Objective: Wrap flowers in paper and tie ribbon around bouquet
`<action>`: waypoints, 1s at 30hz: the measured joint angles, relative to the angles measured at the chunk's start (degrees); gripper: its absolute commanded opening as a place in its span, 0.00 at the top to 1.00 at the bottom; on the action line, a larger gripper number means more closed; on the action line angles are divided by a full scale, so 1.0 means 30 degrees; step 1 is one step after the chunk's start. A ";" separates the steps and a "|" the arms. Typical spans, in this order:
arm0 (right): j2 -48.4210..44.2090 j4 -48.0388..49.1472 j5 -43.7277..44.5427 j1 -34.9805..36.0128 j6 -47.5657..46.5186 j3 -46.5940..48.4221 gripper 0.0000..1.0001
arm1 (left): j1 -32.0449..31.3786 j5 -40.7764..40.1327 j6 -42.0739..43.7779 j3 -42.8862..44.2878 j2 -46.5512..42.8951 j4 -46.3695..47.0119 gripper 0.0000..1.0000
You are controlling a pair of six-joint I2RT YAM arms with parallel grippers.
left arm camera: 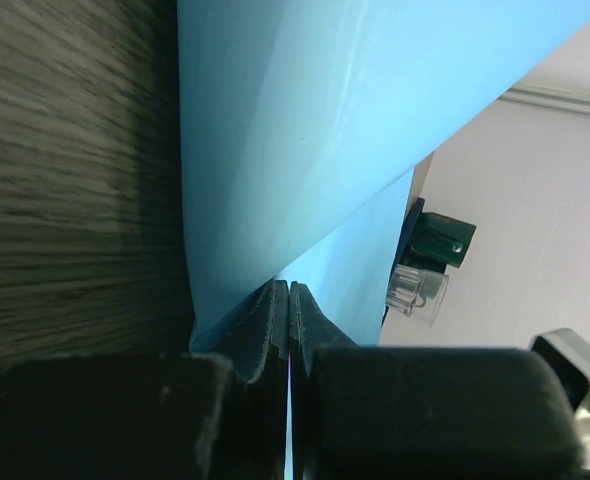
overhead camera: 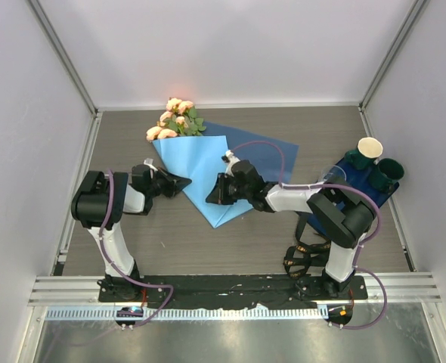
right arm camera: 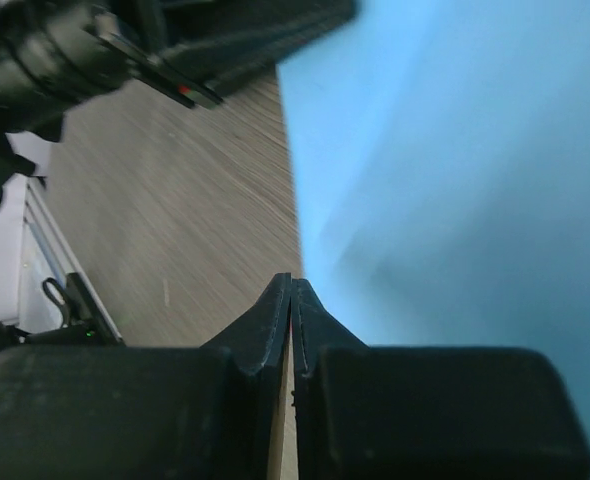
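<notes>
Wrapping step: pressing the paper cone closed at its narrow half.
Mid-tabletop, bouquet [overhead camera: 200,170] with long axis diagonal: flowers [overhead camera: 174,119] toward far edge, tip toward near edge. At cone's left edge, left gripper [left arm camera: 289,288], jaws fully shut, tips against light blue paper [left arm camera: 305,130]; cannot tell if a ply is pinched. Just right of that axis, on top of cone, right gripper [right arm camera: 291,284], jaws likewise pressed together at paper's edge, nothing visibly held. Equally near, one per flank. Paper's darker face spreading right, probably next to fold over. Flat wood-grain tabletop [overhead camera: 132,242], ample room; cups [overhead camera: 370,147] at right edge, well apart. Black loops [overhead camera: 300,259] by right arm's base, maybe the ribbon.
</notes>
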 measured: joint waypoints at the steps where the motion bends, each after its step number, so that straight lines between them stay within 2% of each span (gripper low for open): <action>1: 0.0000 0.0022 -0.0029 0.0087 0.0000 0.0357 0.91 | 0.0000 0.0000 0.0036 -0.0007 0.0000 0.0000 1.00; 7: 0.0692 0.1042 -0.0379 0.0372 0.0248 0.0692 0.92 | 0.0000 0.0000 0.0175 -0.0007 0.0000 0.0000 1.00; 14: 0.1341 0.2878 -0.0947 0.0525 0.1523 -0.2040 0.96 | 0.0036 0.0022 0.0138 0.0073 0.0022 -0.0080 1.00; 24: 0.1341 0.4925 -0.0947 0.0532 0.2659 -0.3228 1.00 | 0.2463 0.0364 -0.1392 0.0619 0.0772 0.0860 0.98; 30: 0.1348 0.4918 -0.0947 0.0532 0.2667 -0.3228 1.00 | 0.2645 0.0291 -0.0998 0.0896 0.0262 0.0095 0.99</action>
